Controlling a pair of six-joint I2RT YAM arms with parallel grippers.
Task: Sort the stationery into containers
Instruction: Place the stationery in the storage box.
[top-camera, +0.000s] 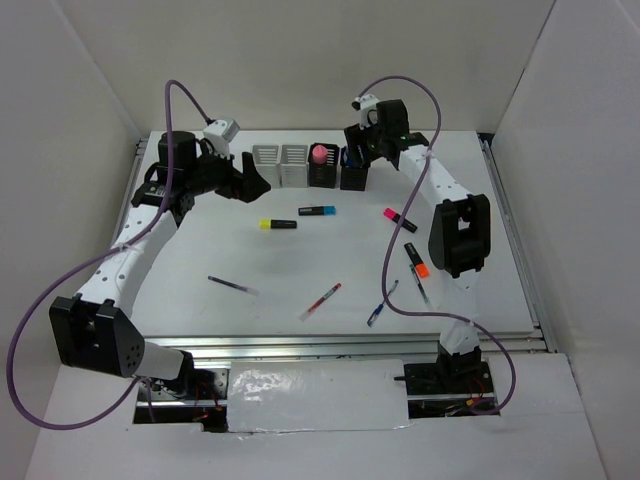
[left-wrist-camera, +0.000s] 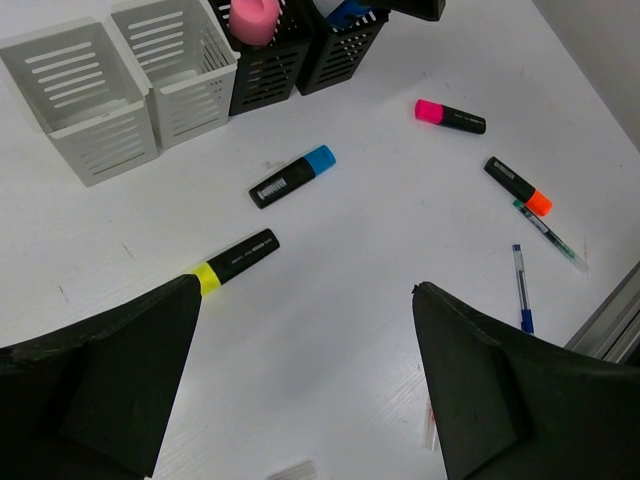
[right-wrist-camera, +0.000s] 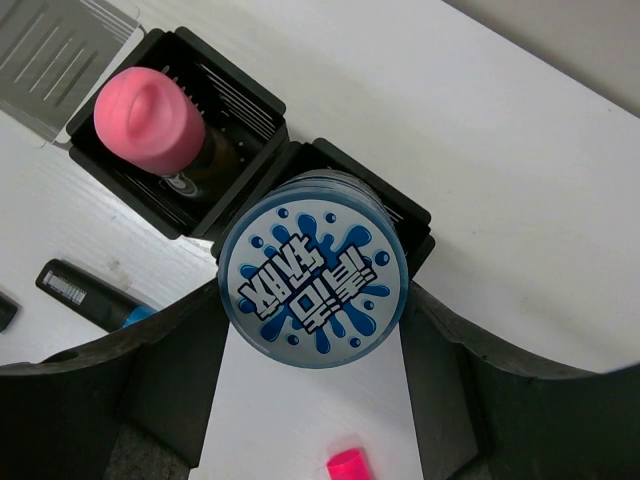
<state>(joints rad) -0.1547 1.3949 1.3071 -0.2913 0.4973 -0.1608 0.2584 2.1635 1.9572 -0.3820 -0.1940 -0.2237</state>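
Observation:
The containers stand in a row at the back: two light grey holders (top-camera: 279, 164) (left-wrist-camera: 125, 85) and two black ones (top-camera: 338, 172). A pink-capped cylinder (right-wrist-camera: 148, 118) stands in the left black holder (right-wrist-camera: 240, 100). My right gripper (right-wrist-camera: 312, 290) (top-camera: 360, 150) is shut on a blue stubby cylinder (right-wrist-camera: 312, 268), held upright over the right black holder (right-wrist-camera: 405, 212). My left gripper (left-wrist-camera: 306, 285) (top-camera: 255, 183) hovers open and empty above the table, near the yellow-capped highlighter (left-wrist-camera: 237, 259) (top-camera: 278, 224). A blue-capped highlighter (left-wrist-camera: 292, 176) lies beyond it.
On the table lie a pink highlighter (top-camera: 399, 219), an orange one (top-camera: 416, 258), a red pen (top-camera: 322, 299), a blue pen (top-camera: 381, 304) and a dark pen (top-camera: 230, 285). A metal rail (top-camera: 350, 345) runs along the near edge. White walls enclose three sides.

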